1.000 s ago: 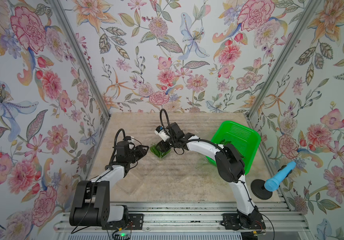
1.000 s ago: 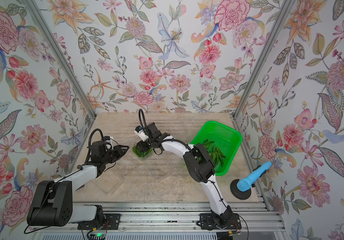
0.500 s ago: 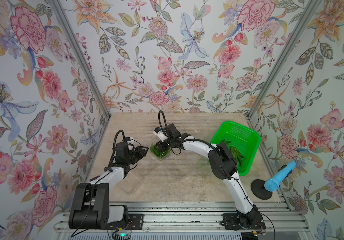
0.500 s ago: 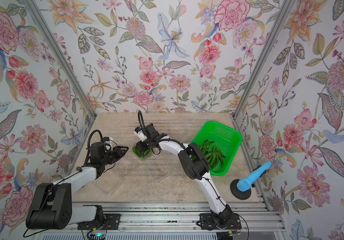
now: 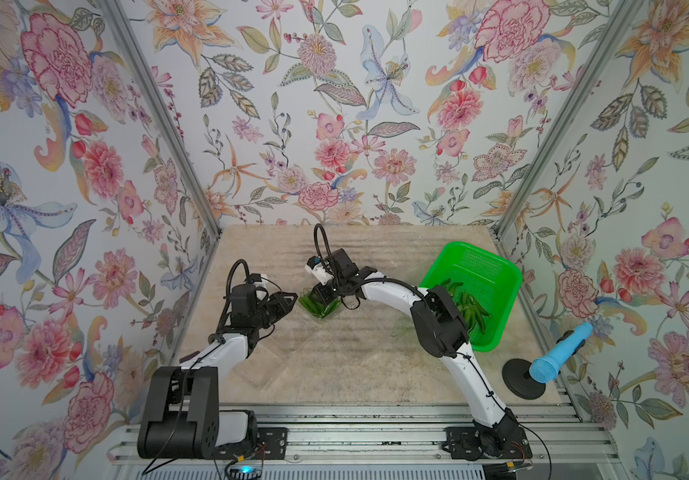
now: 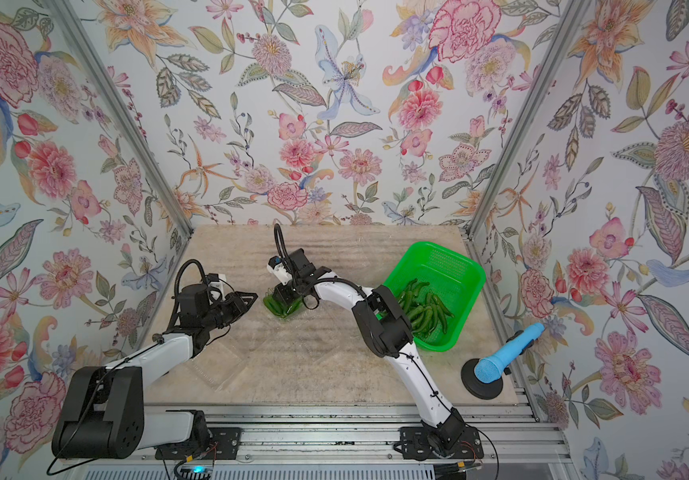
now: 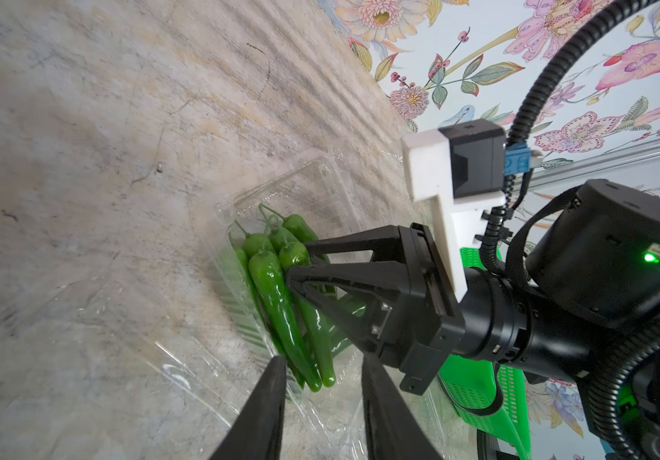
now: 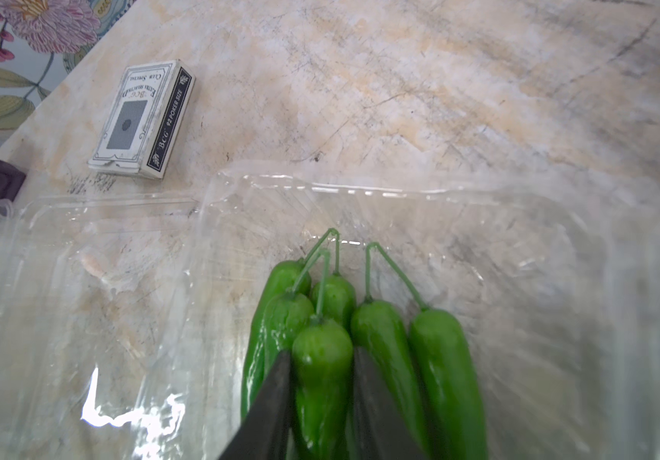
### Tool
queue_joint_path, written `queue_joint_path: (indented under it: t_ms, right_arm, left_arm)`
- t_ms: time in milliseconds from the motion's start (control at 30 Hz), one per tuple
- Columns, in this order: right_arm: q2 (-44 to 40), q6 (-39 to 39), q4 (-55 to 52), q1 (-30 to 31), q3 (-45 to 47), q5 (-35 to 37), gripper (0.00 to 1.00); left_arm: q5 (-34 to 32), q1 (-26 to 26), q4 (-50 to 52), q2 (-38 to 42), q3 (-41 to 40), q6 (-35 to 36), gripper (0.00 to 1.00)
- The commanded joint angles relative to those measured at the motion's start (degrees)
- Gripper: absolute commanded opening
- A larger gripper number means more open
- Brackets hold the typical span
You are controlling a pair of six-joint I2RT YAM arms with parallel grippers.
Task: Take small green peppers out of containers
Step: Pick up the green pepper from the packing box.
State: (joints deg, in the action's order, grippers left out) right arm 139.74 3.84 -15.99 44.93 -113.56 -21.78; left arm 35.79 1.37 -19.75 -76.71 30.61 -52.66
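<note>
Several peppers [image 8: 439, 358] crowd the pepper [image 8: 320, 338] the right gripper [image 8: 323, 352] pinches in the container [image 8: 400, 191]; left gripper [image 7: 323, 358] gapes empty nearby, green basket [image 5: 496, 270] right, card box [image 8: 143, 119] left.

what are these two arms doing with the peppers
The right gripper is clamped on one small green pepper, among several lying in an open clear clamshell container. The left gripper hovers beside that container, jaws apart and empty. A pile of peppers already lies in the green basket by the right arm.
</note>
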Motion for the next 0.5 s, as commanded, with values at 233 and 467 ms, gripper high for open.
queue_joint_path:
  t_ms: [233,467]
  right_arm:
    - [-6.30,-1.70,-1.38,-0.28,1.06,-0.06,0.11]
    - [-17.27,0.92,5.06,-2.71,9.55,-0.74,0.10]
  left_arm:
    - [0.16,-0.74,-0.95,-0.12,0.09,3.16,0.34]
    - [-0.46,-0.62,0.12,1.33,1.95,4.22,0.33]
